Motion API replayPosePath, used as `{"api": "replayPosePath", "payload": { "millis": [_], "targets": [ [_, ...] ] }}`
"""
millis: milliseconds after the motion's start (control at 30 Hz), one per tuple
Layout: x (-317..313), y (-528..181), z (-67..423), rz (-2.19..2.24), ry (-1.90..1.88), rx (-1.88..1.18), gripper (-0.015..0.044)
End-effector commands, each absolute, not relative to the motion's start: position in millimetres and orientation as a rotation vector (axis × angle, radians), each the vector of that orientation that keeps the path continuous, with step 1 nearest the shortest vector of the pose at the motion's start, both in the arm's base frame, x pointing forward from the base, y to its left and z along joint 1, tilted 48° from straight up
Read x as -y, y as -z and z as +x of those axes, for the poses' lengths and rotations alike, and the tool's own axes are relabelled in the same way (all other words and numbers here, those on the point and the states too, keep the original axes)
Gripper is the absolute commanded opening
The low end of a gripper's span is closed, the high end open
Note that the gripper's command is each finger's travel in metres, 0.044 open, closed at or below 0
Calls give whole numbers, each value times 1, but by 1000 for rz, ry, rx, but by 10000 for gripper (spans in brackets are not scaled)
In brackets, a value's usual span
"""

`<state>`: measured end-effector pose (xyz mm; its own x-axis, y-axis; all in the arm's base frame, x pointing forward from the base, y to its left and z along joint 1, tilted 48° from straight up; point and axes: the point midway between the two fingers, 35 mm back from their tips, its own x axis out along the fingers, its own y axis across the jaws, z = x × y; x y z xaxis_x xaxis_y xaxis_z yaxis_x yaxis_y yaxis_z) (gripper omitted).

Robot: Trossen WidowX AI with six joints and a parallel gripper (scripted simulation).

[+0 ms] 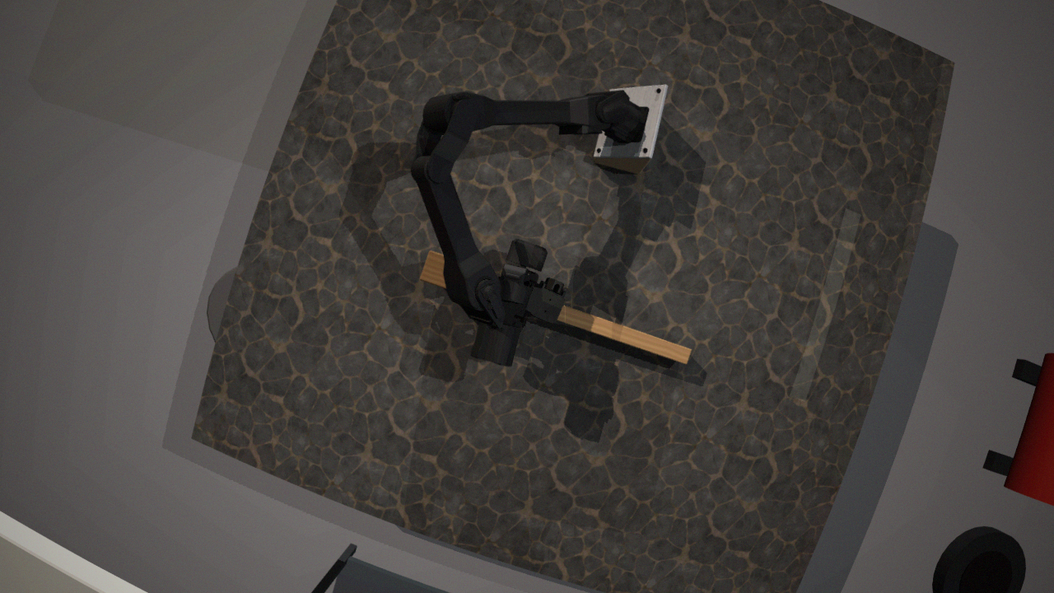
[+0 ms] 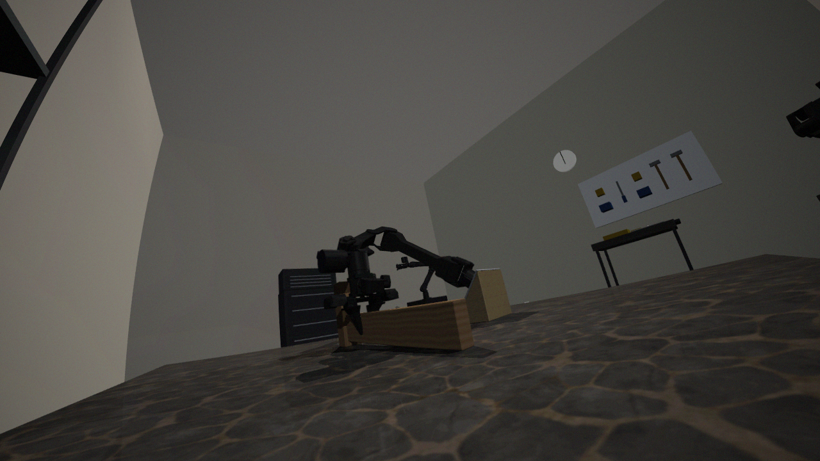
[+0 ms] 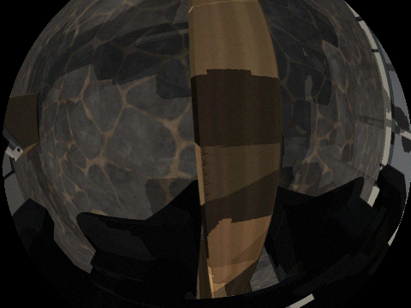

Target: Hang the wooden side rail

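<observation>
Black fingers clamped across a long, pale wooden side rail (image 1: pixel 626 335), gripping it partway along its length, nearer one end than the other. Seen from the wrist, rail (image 3: pixel 235 120) running straight up the middle between the dark fingers, a band of shadow crossing it. Gripper (image 1: pixel 527 295) pointing down from the black six-joint arm (image 1: pixel 445 198), which bends back to a grey square base plate (image 1: pixel 658 94) atop a tan wooden block (image 2: pixel 492 295). Rail lying diagonally on the dark cobble-patterned tabletop (image 1: pixel 737 457), one end hidden under the arm, the other toward the tabletop's opposite side. From the low exterior view, rail (image 2: pixel 418 326) with its near end down on the tabletop (image 2: pixel 573 372); whether the gripped part sits lifted, cannot tell. Hooks not made out. Beyond: dark drawer cabinet (image 2: pixel 306 307), wall tool board (image 2: pixel 647 178), small black table (image 2: pixel 636 232).
</observation>
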<state>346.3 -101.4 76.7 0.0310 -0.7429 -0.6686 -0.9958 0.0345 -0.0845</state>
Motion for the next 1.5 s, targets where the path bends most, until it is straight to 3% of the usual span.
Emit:
{"api": "replayPosePath", "payload": {
  "millis": [0, 567, 1133, 1467],
  "targets": [
    [102, -77, 347, -1767, -583, -1763, 0],
    [104, -75, 347, -1767, -583, -1763, 0],
    [80, -94, 346, -1765, -588, -1762, 440],
    [54, -81, 347, -1765, -586, -1761, 440]
  ]
}}
